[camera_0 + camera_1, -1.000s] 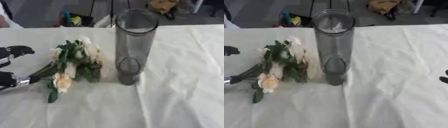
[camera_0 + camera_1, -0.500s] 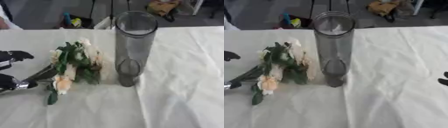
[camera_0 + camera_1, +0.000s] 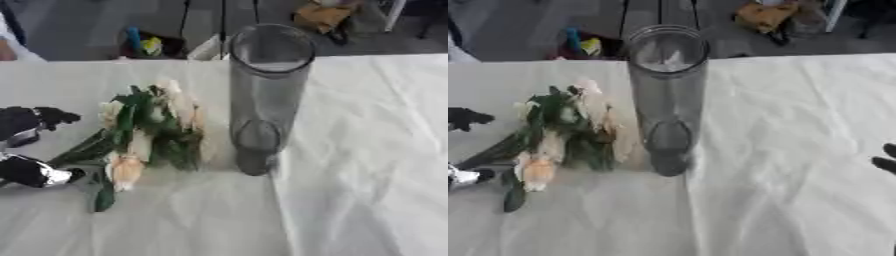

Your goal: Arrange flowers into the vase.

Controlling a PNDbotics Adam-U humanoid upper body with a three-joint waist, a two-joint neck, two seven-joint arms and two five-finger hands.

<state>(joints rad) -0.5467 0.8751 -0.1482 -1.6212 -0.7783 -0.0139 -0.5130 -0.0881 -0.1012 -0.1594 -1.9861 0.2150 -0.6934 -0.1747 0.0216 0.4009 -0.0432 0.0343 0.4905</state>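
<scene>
Through the left eye I see the table (image 3: 367, 150) covered in a pale, creased cloth, a long fold running down from the foot of the vase toward the near edge. The vase (image 3: 267, 95), a tall clear cylinder, stands upright near the middle of the cloth. Just left of it lies the bunch of flowers (image 3: 149, 132), flat on the cloth, cream and peach blooms pointing up and right, dark green stems (image 3: 83, 150) trailing down to the left. My left hand (image 3: 31, 145) sits at the left edge with the stem ends running in between its upper and lower black parts; I cannot tell whether the fingers are closed on the stems or only lie around them. Beyond the table's far edge the floor is dark grey, with a bag of blue and yellow items (image 3: 144, 45) and a brown bundle (image 3: 324, 15) farther right.

Through the right eye the same layout sits shifted left, the flowers well apart from the bare right half of the cloth. Only dark fingertips of my right hand (image 3: 885, 159) show at the right edge, held well above the cloth, far from the vase; I cannot tell its state.
</scene>
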